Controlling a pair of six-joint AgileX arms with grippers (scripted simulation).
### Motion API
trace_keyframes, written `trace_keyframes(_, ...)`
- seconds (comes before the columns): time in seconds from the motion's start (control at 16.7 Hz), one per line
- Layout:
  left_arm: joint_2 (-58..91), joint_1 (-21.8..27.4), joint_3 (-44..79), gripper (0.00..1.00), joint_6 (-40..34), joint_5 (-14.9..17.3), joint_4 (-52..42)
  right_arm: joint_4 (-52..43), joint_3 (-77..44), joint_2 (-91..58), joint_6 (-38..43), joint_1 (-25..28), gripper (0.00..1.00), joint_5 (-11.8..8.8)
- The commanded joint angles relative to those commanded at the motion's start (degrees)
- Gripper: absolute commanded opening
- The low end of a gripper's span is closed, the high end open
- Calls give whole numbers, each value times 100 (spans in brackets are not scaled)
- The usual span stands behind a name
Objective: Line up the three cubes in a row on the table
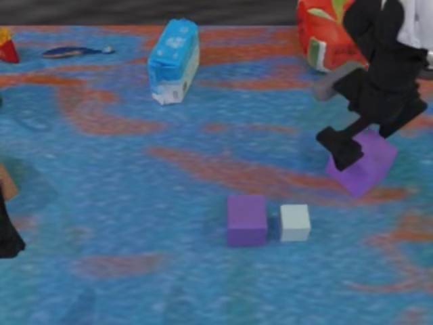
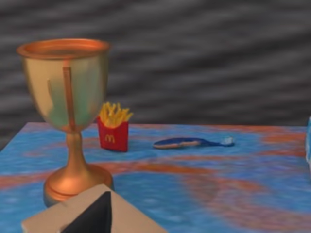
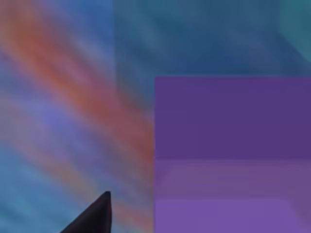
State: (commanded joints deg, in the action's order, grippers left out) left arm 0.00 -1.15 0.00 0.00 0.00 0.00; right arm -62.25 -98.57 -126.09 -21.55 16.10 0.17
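The large purple cube lies turned at an angle at the table's right. My right gripper hovers over it, open. In the right wrist view one dark fingertip stands apart from the large purple cube, with table showing between them; the other finger is hidden. The smaller purple cube and the grey-white cube sit side by side near the middle, a narrow gap between them. My left gripper is parked at the table's left edge.
A blue-and-white carton lies at the back middle, and a red-orange bag at the back right behind my right arm. A fries box, a blue toothbrush, a gold goblet and a tan block are at the left.
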Motion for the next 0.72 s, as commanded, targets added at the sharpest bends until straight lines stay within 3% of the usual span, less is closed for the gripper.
trace_keyframes(0.24, 0, 0, 0, 100, 0, 0, 0, 794, 568, -233, 12, 11, 100, 2)
trace_keyframes(0.48, 0, 0, 0, 100, 0, 0, 0, 853, 618, -257, 13, 12, 100, 2)
trace_keyframes(0.72, 0, 0, 0, 100, 0, 0, 0, 853, 618, -257, 13, 12, 70, 2)
